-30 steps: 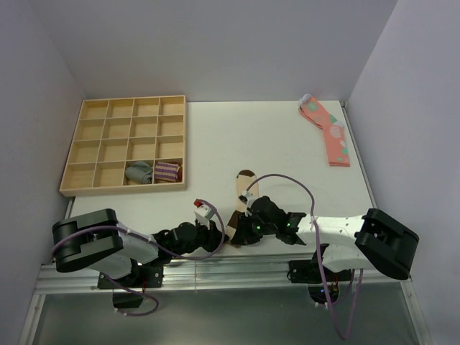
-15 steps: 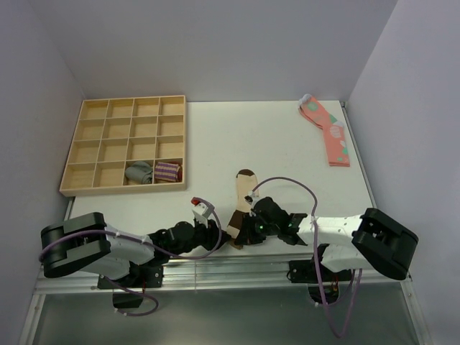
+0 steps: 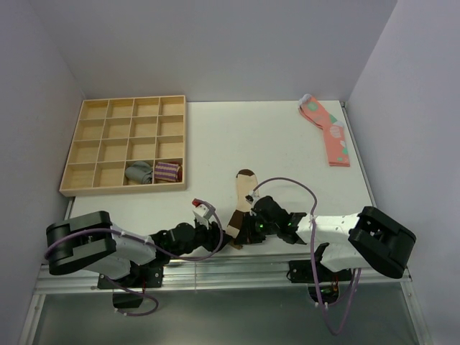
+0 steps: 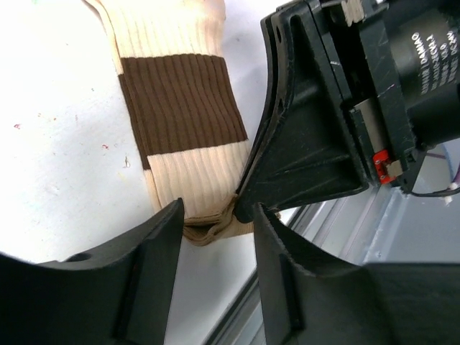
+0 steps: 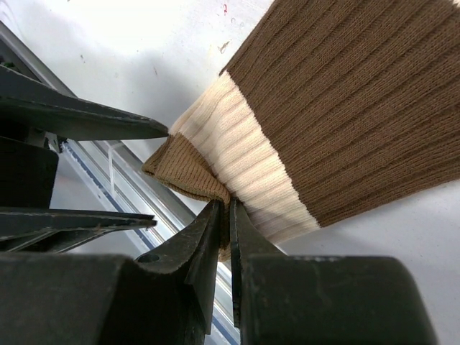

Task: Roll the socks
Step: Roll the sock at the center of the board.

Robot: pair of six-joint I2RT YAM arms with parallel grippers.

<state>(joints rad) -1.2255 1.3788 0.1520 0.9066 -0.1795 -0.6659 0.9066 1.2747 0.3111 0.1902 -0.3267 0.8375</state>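
Note:
The beige socks lie stacked near the table's front edge, with the dark toe far and the cuff end near. In the right wrist view my right gripper is shut on the tan cuff edge of the socks, which is bunched and folded there. My left gripper is open, and the folded cuff end of the socks lies just beyond its fingertips, untouched. In the top view the left gripper and the right gripper meet at the cuff end.
A wooden compartment tray stands at the back left and holds a grey rolled sock and a purple-striped one. Pink spotted socks lie at the back right. The metal rail runs just in front of the grippers.
The right gripper has shifted slightly right with the cuff in it. The left arm's elbow has moved a little, and its gripper stays at the cuff end.

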